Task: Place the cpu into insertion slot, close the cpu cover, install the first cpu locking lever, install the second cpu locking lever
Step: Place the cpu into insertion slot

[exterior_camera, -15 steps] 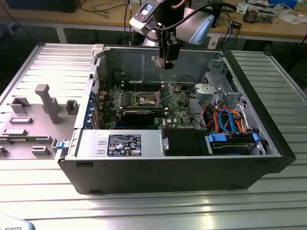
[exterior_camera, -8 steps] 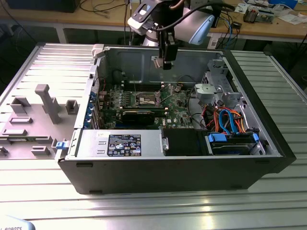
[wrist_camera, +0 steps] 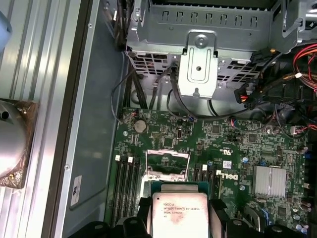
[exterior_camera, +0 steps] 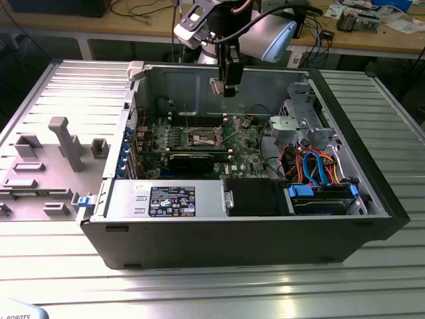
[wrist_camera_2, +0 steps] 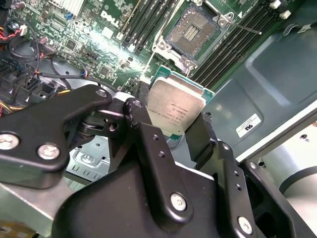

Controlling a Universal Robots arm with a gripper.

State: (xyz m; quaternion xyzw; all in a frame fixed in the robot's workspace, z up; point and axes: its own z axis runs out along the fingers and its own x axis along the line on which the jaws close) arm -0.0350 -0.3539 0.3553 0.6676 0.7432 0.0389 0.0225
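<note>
The gripper (wrist_camera_2: 171, 119) is pinching the chip (wrist_camera_2: 178, 101) by two opposite edges, holding it above the green board (exterior_camera: 249, 143) — the socket (wrist_camera_2: 194, 29) is sitting bare, so seating, closing and locking are all waiting. The open case (exterior_camera: 219, 242) is housing, from the exterior view's left, that board, a metal cage (exterior_camera: 299, 126), then orange-and-blue cables (exterior_camera: 315, 166).

A ribbed metal table (exterior_camera: 199, 286) carries the open computer case (exterior_camera: 232, 239) and grey fixture blocks (exterior_camera: 66, 143).

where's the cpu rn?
In both wrist views the cpu sits clamped in the claw, above the green motherboard, apart from the empty insertion slot.
</note>
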